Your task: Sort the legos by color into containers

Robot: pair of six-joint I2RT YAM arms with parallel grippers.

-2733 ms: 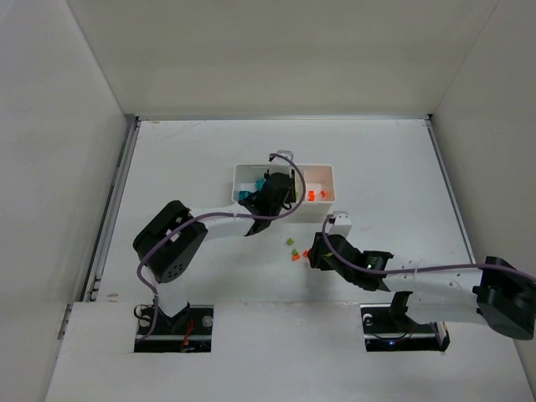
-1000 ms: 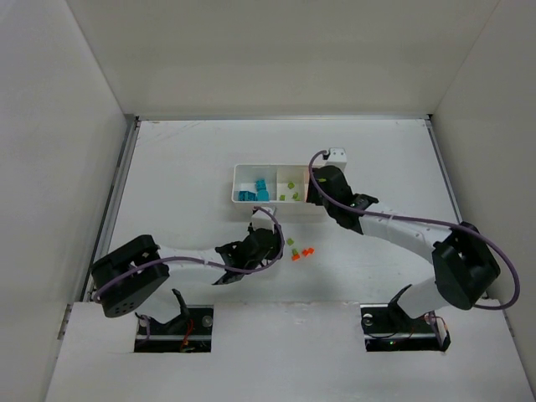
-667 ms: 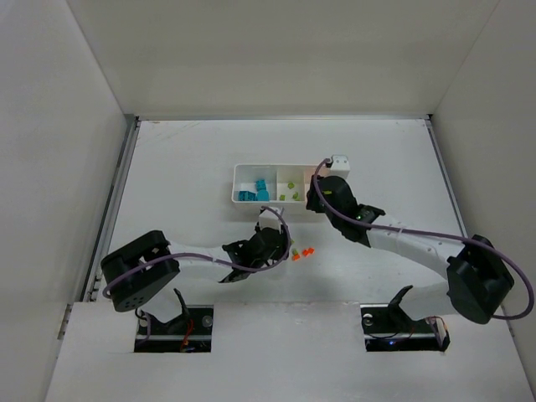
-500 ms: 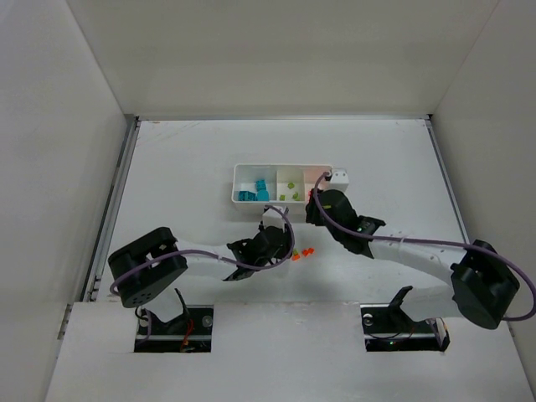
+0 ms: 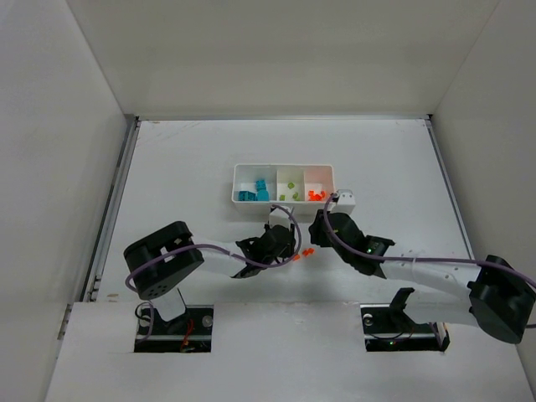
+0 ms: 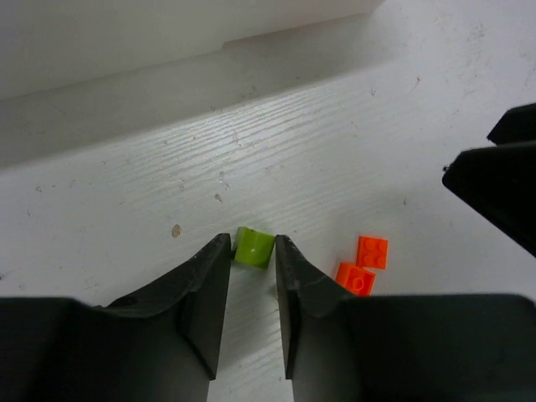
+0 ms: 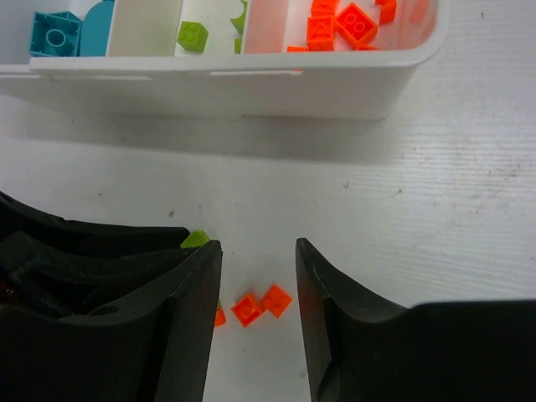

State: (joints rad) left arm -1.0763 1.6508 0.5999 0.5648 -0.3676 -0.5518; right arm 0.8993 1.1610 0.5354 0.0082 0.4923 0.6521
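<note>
The white tray holds teal legos in its left compartment, lime green legos in the middle and orange legos on the right. My left gripper rests low on the table. Its fingertips are closed against both sides of a lime green lego. Two loose orange legos lie just right of it. My right gripper is open and empty above those two orange legos. Another orange piece peeks from under its left finger. The tray is ahead of it.
In the top view both grippers are close together in front of the tray, the left gripper and the right gripper a few centimetres apart. The right gripper's black body shows at the right edge of the left wrist view. White walls enclose the table.
My right gripper has pulled back from the tray's orange compartment to above the loose orange legos. My left gripper has moved right along the table up to the lime green lego.
</note>
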